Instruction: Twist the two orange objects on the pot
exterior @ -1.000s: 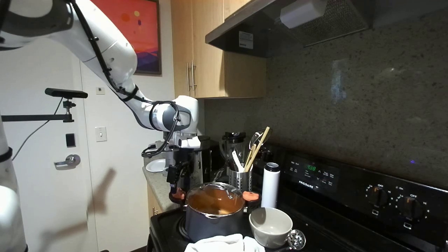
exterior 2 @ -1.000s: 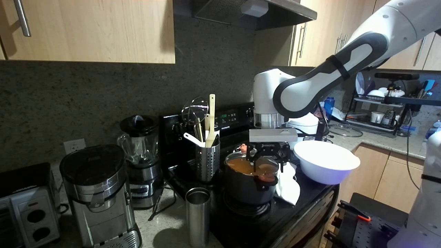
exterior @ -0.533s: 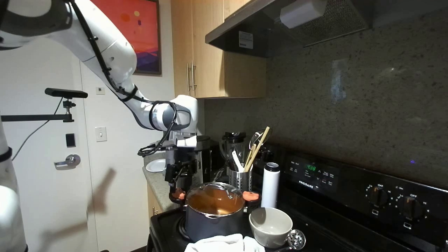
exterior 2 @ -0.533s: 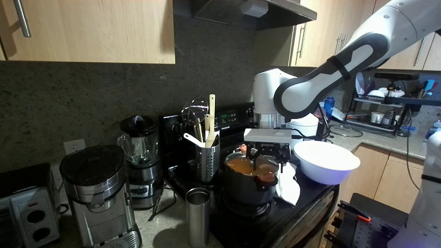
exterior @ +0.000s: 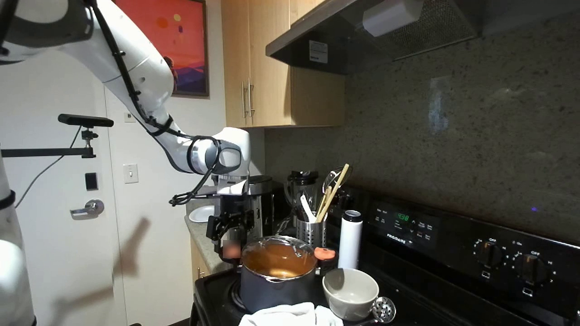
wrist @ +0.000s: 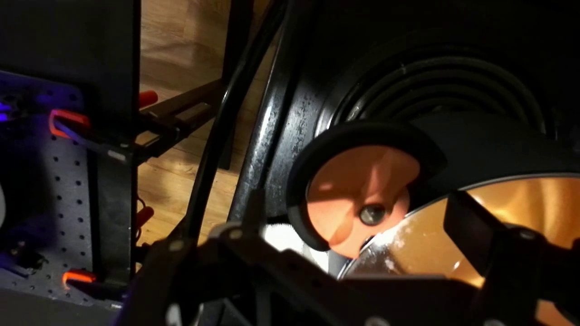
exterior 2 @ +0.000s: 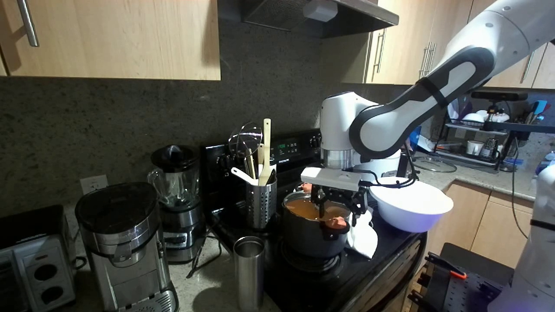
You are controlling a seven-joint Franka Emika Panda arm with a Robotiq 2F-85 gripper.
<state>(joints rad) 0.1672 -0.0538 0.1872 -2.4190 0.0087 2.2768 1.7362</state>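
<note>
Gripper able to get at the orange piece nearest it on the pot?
Probably yes. The gripper is open, and the wrist view shows the orange piece between its fingers with nothing covering it. One finger overlaps the pot in that view, so descending may need care.

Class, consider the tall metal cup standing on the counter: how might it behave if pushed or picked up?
The cup would probably tip if pushed high up, being tall and narrow. Once over, it would likely roll on the flat counter, since it is round. Its smooth, shiny surface may also be slippery to grip.
</note>
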